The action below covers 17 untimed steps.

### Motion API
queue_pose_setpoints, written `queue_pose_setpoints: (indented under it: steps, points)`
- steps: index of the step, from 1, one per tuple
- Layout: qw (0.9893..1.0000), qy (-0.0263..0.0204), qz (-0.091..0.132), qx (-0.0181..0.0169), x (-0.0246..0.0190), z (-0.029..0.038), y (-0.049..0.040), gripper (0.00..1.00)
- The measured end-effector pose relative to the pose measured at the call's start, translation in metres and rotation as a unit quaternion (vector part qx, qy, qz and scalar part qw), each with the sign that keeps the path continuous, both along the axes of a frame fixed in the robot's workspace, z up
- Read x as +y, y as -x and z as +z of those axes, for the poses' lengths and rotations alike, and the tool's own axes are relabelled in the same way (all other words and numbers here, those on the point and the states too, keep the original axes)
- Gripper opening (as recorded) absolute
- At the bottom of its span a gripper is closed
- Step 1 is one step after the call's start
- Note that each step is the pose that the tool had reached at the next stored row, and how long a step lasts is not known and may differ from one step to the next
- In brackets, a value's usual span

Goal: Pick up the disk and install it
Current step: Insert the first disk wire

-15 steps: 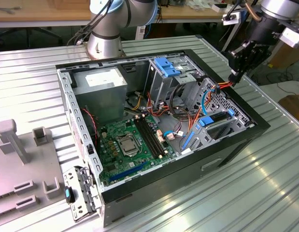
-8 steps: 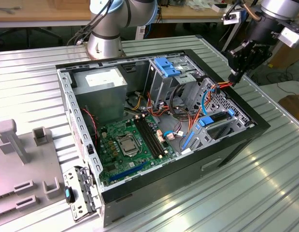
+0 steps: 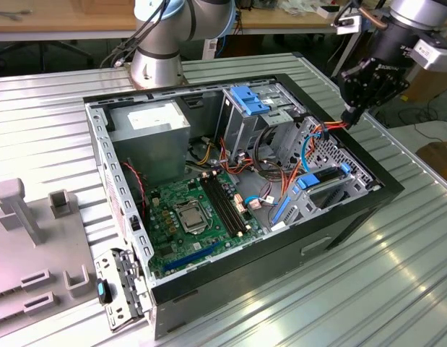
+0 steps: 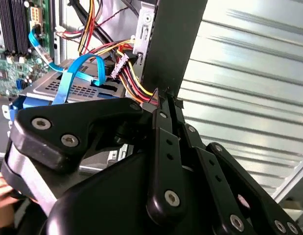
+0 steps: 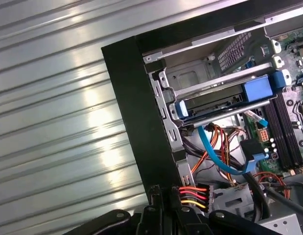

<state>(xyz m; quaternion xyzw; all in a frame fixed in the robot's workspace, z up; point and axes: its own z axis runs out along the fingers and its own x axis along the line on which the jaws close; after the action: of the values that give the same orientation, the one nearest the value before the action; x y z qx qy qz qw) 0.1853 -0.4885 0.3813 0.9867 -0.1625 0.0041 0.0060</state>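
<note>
The disk (image 3: pixel 320 179), dark with a bright blue carrier, sits in the drive bay at the exterior view's right end of the open computer case (image 3: pixel 277 249). In the first wrist view the disk (image 5: pixel 215 100) lies flat in that bay, blue ends showing. My gripper (image 3: pixel 351 116) hangs over the case's far right wall, apart from the disk. Its black fingers (image 4: pixel 161 127) are pressed together, pinching a red, orange and yellow wire bundle (image 4: pixel 141 88) that runs to a black connector (image 4: pixel 119 63). The same wires (image 5: pixel 193 196) leave the gripper (image 5: pixel 166 192) in the first wrist view.
A blue flat cable (image 5: pixel 215 156) loops beside the bay. The motherboard (image 3: pixel 194 210), power supply (image 3: pixel 147 126) and a light-blue latch plate (image 3: pixel 248 97) fill the case. Grey fixtures (image 3: pixel 28 217) and a metal bracket (image 3: pixel 115 289) lie at the exterior view's left on the ribbed table (image 3: pixel 396 275).
</note>
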Motion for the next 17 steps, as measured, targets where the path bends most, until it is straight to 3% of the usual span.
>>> queue_pose_setpoints:
  steps: [6, 7, 10, 15, 17]
  points:
    - [0.9991, 0.0001, -0.042, 0.0035, 0.0000, -0.0003, 0.0000, 0.16]
    - [0.9985, 0.0001, -0.055, 0.0044, 0.0000, -0.0003, 0.0000, 0.16]
    - [0.9946, -0.0001, -0.103, 0.0047, 0.0000, -0.0005, 0.0000, 0.16]
    - [0.9945, -0.0002, -0.105, 0.0048, -0.0012, -0.0006, 0.0196, 0.16]
    - [0.9945, -0.0003, -0.105, 0.0048, -0.0159, -0.0006, 0.0199, 0.16]
